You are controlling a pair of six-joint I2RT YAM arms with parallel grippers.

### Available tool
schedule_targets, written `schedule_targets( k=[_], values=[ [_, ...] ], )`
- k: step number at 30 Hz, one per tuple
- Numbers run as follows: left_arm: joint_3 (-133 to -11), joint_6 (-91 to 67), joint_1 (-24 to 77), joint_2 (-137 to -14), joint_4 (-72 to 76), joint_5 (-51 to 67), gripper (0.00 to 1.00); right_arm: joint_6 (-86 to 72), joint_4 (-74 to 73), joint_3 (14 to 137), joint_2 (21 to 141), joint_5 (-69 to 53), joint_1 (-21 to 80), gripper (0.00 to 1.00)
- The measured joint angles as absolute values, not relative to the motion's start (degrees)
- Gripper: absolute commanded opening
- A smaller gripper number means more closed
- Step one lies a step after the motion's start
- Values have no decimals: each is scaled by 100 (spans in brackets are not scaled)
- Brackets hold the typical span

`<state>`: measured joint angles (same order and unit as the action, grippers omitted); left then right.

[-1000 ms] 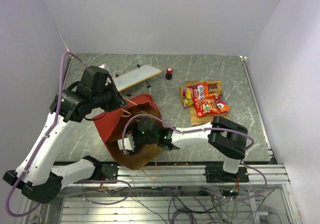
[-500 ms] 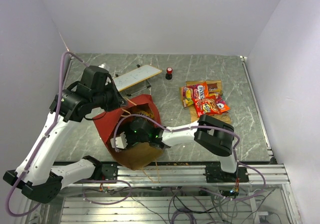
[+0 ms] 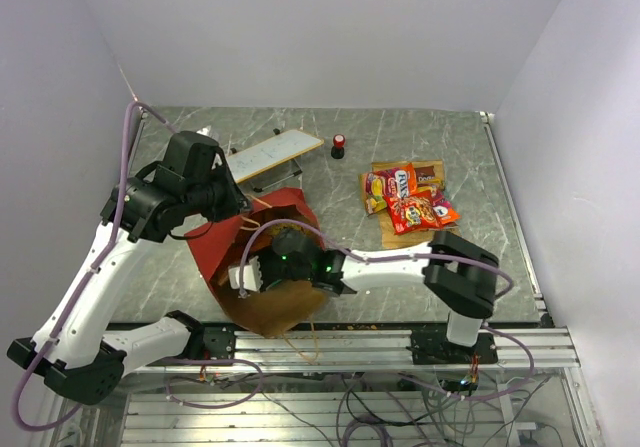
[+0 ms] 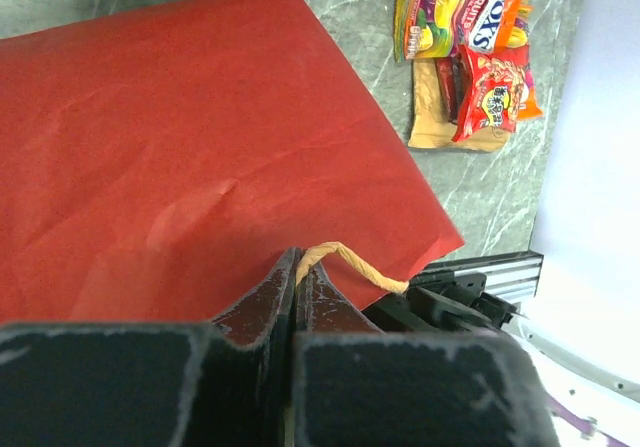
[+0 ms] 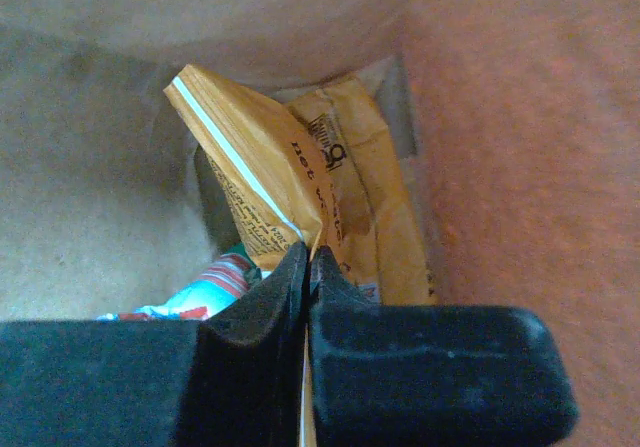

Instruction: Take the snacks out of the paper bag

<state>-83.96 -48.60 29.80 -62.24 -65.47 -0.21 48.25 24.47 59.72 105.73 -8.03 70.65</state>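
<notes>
- Two risks stand out. The right gripper (image 5: 307,259), deep inside the bag (image 3: 225,239), is pinched shut on only the lower edge of an orange packet (image 5: 255,182). So thin a hold could slip if the packet drags against the kraft wall on the way out.
- The left gripper (image 4: 295,267) is clamped on the tan handle (image 4: 345,260), and that alone appears to steady the bag. A hard pull from the right arm could tear the handle or drag the whole bag across the table (image 3: 470,147).
- The opening looks tight around the right wrist, so pulling out could crumple the paper or catch the rim.
- The bag lies on its side at the table's front-left, red outside, with its brown inside showing toward the near edge.
- Inside, the orange packet stands tilted against a second orange packet (image 5: 365,197). A striped packet (image 5: 205,295), blue and red, lies beneath, partly hidden by the fingers.
- Several snacks (image 3: 405,199) are already out, heaped well to the right of the bag.
</notes>
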Motion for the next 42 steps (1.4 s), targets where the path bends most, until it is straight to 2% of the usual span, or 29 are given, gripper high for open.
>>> schedule_targets(
  k=[13,25,33,42],
  values=[
    [-8394,-4858,2980,-6016,-6445,-84,7,3983,711,5841,8318,-1129,7120,0],
    [-8394,-4893,2980,-6001,-6335,-54,7,2816,-635,5867,7231,-1433,7336,0],
    [-8394,-4886,2980,-6106,-6217,62,7,2259,-1850,6665,6300,-1468,7336,0],
    [-8305,-4836,2980,-6141,-6097,161,7,1798,-2506,7710,5848,-1153,7336,0]
  ],
)
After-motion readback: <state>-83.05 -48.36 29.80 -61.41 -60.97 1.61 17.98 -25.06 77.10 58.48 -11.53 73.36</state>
